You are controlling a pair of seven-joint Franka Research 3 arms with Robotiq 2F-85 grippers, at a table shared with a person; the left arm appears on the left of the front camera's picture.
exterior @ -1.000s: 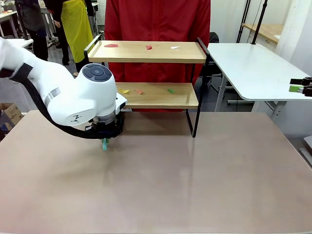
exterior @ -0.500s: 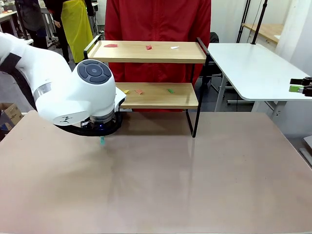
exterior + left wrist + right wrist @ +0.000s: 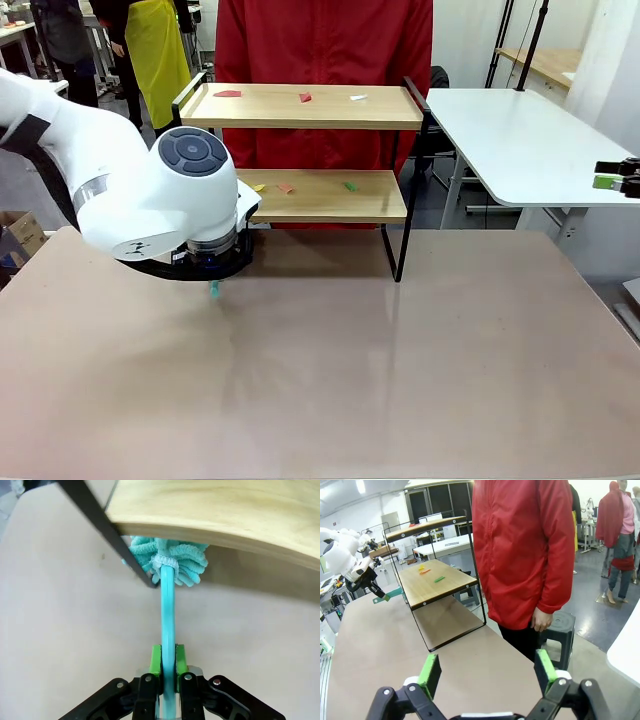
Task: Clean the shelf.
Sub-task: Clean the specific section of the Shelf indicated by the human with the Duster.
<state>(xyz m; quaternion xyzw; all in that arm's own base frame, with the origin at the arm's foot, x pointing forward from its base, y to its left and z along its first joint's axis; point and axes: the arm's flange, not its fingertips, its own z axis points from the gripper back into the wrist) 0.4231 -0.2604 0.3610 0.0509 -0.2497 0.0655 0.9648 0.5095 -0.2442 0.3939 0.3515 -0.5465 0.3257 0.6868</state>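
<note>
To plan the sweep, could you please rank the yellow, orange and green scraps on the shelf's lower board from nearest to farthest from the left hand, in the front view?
1. Yellow scrap, lower board's left end.
2. Orange scrap, just right of it.
3. Green scrap, right of middle.

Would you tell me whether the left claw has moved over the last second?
Yes, slightly: the left claw and its teal duster sit higher in the front view, nearer the shelf's lower board.
</note>
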